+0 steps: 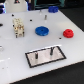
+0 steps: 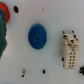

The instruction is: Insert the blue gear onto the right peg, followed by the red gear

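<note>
**On the bench: both gears lie loose**

Near the middle of the white bench (image 1: pixel 15 50) you see the blue gear (image 1: pixel 42 30) lying flat. Toward the edge at the exterior view's right sits the red gear (image 1: pixel 67 34), well apart from it. Closer to the near edge, a plate (image 1: pixel 46 56) carries 2 upright pegs (image 1: pixel 51 50). You cannot tell how the jaws stand; neither view shows them.

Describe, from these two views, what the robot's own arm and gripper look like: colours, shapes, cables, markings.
Very little shows. At the top edge of the exterior view, a dark and teal shape is probably the gripper. It is too blurred to show cables or markings. The wrist view shows no fingers clearly.
</note>
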Robot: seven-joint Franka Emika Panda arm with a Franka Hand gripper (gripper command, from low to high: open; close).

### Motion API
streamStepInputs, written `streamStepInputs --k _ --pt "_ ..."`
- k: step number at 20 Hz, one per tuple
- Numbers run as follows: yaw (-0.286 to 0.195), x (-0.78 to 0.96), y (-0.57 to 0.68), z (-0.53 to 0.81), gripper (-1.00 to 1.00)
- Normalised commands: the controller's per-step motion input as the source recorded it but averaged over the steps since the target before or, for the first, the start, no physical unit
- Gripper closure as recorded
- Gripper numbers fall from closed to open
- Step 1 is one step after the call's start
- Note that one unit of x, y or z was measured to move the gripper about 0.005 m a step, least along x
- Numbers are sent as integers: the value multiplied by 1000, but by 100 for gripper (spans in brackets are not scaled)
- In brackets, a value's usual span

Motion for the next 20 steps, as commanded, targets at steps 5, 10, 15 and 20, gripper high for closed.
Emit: streamStepInputs --k 5,10,15,20 --pt "0 -531 394 -302 -100" --pt "0 -533 326 -356 -100" --pt "0 -450 255 -456 -100" --pt "0 -321 170 -538 -100"
